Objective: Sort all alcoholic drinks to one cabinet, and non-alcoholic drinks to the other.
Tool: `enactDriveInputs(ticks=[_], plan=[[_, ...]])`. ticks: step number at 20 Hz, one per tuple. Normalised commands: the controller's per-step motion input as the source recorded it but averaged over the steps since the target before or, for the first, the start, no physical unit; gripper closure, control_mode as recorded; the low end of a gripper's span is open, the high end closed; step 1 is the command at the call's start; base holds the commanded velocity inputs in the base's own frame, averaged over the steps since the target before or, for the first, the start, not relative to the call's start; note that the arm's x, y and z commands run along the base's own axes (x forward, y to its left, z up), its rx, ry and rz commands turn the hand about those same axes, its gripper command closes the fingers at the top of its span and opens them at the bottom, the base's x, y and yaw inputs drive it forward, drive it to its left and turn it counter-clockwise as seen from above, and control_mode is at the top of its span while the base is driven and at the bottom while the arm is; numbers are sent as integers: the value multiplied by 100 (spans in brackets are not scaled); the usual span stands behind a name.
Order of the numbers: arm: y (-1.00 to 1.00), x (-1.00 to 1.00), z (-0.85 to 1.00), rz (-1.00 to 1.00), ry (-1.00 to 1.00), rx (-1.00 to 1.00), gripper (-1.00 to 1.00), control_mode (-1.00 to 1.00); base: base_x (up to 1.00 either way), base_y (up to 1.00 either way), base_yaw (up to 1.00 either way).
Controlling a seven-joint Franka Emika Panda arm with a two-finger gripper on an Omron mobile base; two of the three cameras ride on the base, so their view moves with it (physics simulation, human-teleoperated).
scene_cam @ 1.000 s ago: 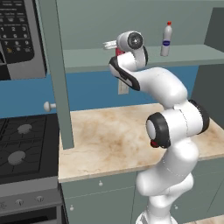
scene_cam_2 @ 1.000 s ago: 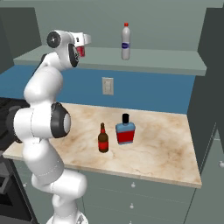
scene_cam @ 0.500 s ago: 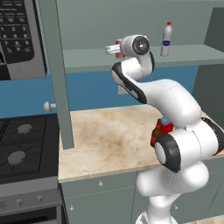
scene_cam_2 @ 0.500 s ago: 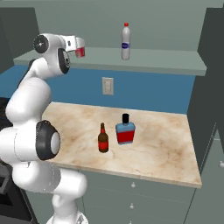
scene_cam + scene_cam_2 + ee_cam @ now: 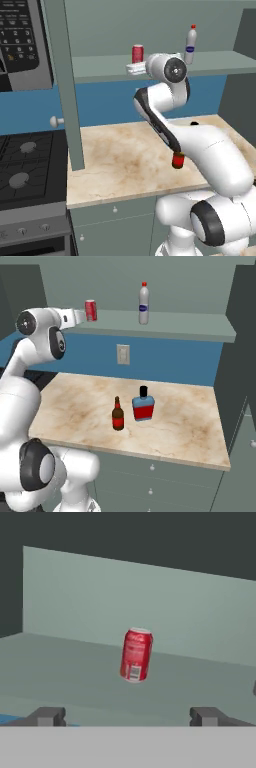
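Gripper [image 5: 127,716] up at shelf height, jaws spread wide with nothing between them; both dark fingertips [image 5: 47,716] stand well apart at the bottom of the hand view.

Red soda can [image 5: 136,655] straight ahead of the gripper, a short way beyond the fingertips, standing on the cabinet shelf [image 5: 65,662] and not touched. Can sits roughly centred between the two tips, leaning slightly in the hand view, though that view rolls with the hand. White script runs down its red side, too blurred to read; a small white patch like a barcode panel near its base. Silver rim on top. In the left base view the can [image 5: 137,53] is just past the end of the hand [image 5: 134,68]; in the right base view the can [image 5: 90,310] stands close in front of the gripper [image 5: 79,317].

White plastic bottle [image 5: 144,303] on the same shelf, farther along and off to the gripper's side, well apart from the can. Red cap, blue label band; any lettering on the label too small to make out. Same bottle [image 5: 190,45] upright in the left base view.

Far below the gripper, on the marbled counter [image 5: 190,421]: slim brown beer bottle [image 5: 117,414] with a red label, print unreadable, and just beside it the squat flat bottle [image 5: 143,404], red below, blue shoulder, black cap. The two stand near each other, not touching as far as I can tell. Both upright.
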Motion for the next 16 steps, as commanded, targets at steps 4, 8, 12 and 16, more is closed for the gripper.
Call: enactDriveInputs(ticks=[4, 8, 12, 16], plan=[[0, -100, 0, 0, 3, 4, -100, -100, 0, 0, 0], [0, -99, 0, -8, 12, 6, -100, -100, 0, 0, 0], [0, -84, 0, -18, 17, 9, -100, -100, 0, 0, 0], [0, -49, -6, -26, 20, 9, -100, -100, 0, 0, 0]])
